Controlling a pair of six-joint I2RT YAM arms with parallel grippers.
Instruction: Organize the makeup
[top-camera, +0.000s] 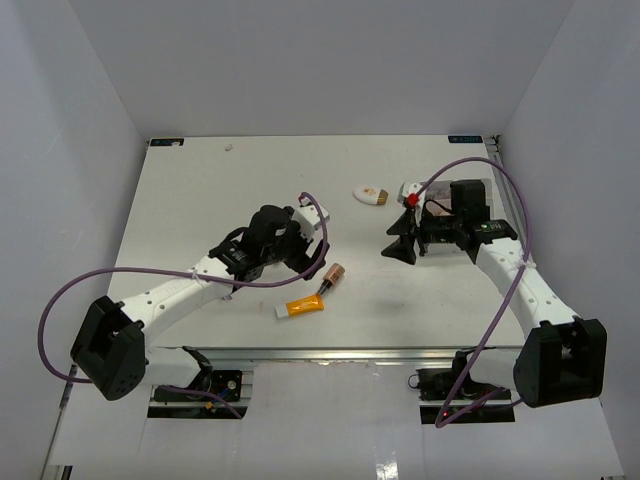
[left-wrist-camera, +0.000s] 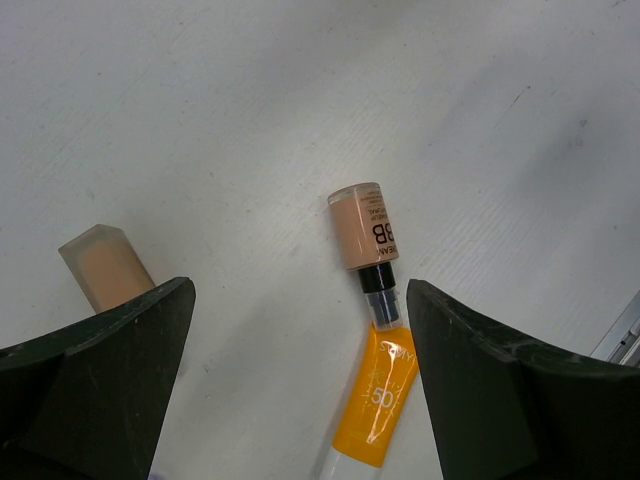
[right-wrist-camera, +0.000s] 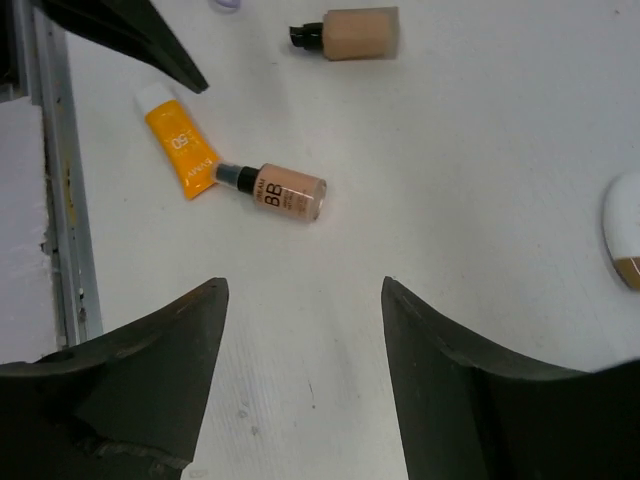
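An orange tube with a white cap lies near the table's front edge. A beige BB bottle with a black neck touches its end. Both show in the left wrist view, the tube and the bottle, between the open fingers of my left gripper, which hovers above them. A square beige bottle lies partly behind its left finger. A white oval compact lies farther back. My right gripper is open and empty over bare table, right of the tube.
A small white and red block is part of my right gripper. A metal rail runs along the table's near edge. White walls close in the table on three sides. The compact shows at the right wrist view's right edge.
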